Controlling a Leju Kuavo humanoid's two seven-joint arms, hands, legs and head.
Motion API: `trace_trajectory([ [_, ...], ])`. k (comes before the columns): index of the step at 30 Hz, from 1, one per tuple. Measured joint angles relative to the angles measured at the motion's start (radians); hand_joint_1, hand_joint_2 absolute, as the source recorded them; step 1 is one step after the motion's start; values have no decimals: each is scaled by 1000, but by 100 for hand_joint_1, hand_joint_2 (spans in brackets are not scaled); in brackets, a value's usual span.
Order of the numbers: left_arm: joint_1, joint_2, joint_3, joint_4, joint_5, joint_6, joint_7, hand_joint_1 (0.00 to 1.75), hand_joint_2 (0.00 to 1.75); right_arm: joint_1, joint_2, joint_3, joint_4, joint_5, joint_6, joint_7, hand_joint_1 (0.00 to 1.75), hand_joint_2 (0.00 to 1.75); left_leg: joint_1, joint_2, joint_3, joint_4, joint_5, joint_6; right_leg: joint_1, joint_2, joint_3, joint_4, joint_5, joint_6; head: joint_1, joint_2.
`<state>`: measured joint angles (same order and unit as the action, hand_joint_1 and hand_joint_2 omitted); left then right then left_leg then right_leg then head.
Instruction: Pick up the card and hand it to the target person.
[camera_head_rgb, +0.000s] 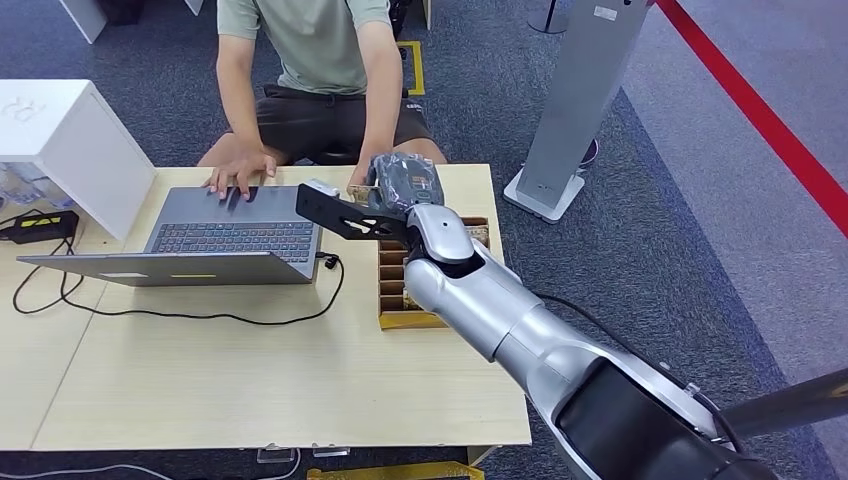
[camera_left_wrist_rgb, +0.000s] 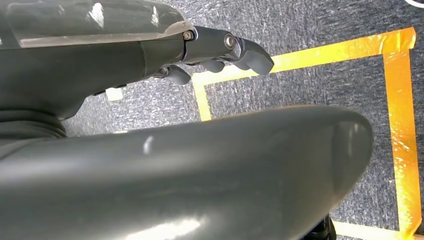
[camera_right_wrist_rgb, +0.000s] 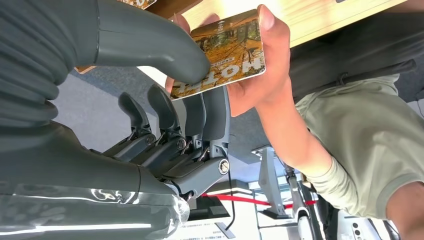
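My left hand (camera_left_wrist_rgb: 220, 52) hangs beside my body over grey carpet with yellow floor tape (camera_left_wrist_rgb: 400, 125), fingers extended and holding nothing. On the table (camera_head_rgb: 250, 380), my right arm reaches past the compartmented card box (camera_head_rgb: 400, 290) toward the far edge. There my right hand (camera_right_wrist_rgb: 170, 100) is open around the hotel card (camera_right_wrist_rgb: 227, 50), while the person's hand (camera_right_wrist_rgb: 255, 75) grips it. Their other hand (camera_head_rgb: 238, 172) rests on the laptop (camera_head_rgb: 225, 235).
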<state>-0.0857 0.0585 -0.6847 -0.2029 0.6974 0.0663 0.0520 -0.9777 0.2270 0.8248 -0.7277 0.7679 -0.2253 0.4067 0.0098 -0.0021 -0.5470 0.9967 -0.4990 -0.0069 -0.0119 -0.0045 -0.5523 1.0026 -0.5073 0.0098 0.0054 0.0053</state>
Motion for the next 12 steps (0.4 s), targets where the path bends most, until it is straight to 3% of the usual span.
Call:
trace_trajectory([
  [12,1,1,-10,0,3,11,0,0,0,-4,4,10,31,-15,-12,-8,0,175,0,0,0,0,0,0,0,0,0,0,0,0,-1,0],
])
